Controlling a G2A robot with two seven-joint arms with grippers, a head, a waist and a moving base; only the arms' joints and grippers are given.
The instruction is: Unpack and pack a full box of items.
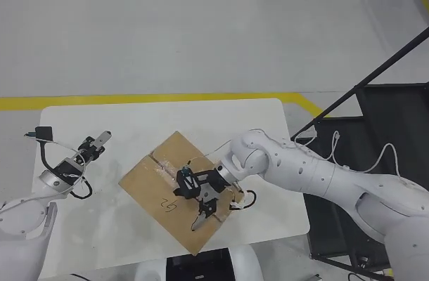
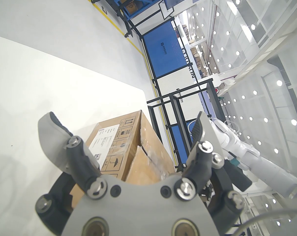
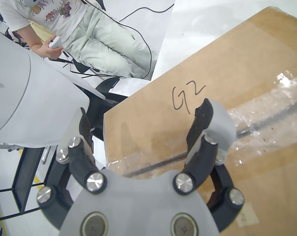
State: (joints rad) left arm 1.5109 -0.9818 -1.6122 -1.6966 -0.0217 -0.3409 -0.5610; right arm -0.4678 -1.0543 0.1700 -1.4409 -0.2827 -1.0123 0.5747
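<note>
A brown cardboard box [image 1: 174,184], its flaps down and its seam covered with clear tape, lies at an angle in the middle of the white table [image 1: 235,126]. My right gripper [image 1: 200,218] hovers open over the box's near corner. In the right wrist view it [image 3: 144,124] straddles the edge of the box [image 3: 249,74], one finger above the taped top and the other past the edge. My left gripper [image 1: 95,142] is open and holds nothing, above the table to the left of the box. From the left wrist view it [image 2: 126,128] faces the labelled side of the box [image 2: 114,138].
A black metal frame cart [image 1: 390,126] stands just off the table's right side, close to the right arm. A yellow line [image 1: 130,100] runs across the floor behind the table. Bare tabletop lies between the left gripper and the box.
</note>
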